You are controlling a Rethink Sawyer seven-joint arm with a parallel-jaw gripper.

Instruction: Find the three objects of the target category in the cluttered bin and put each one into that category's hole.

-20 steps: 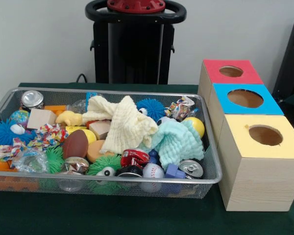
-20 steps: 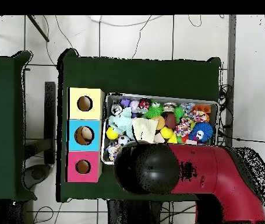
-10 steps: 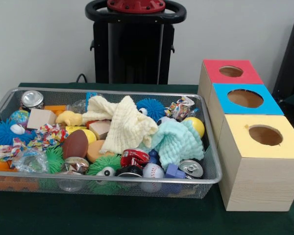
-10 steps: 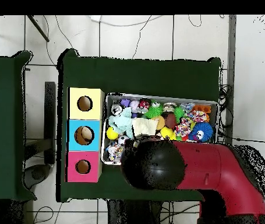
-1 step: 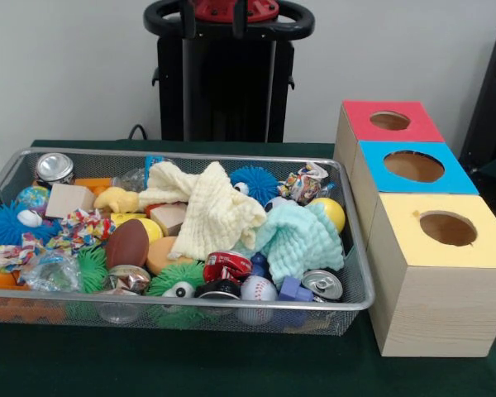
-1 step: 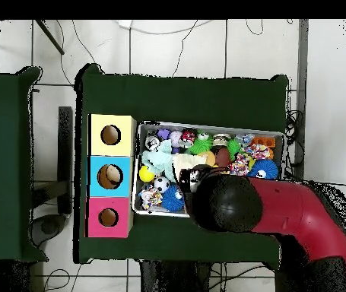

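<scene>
While the silver wire-mesh bin [image 5: 351, 240] sits fully cluttered, you've sorted nothing visible; gripper [image 5: 213, 16] tips just at top edge, fingers apart, empty. Red/blue/yellow-topped wooden hole boxes [image 5: 413, 165] alongside; target category unclear.

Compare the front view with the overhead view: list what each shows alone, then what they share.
Front only: the boxes' pale wooden sides, and the hand's two tips at the top edge. Overhead only: the red arm covering part of the bin, the tiled floor with cables, and a second dark table. Both: the wire bin of clutter, and the red, blue and yellow holed boxes.
</scene>
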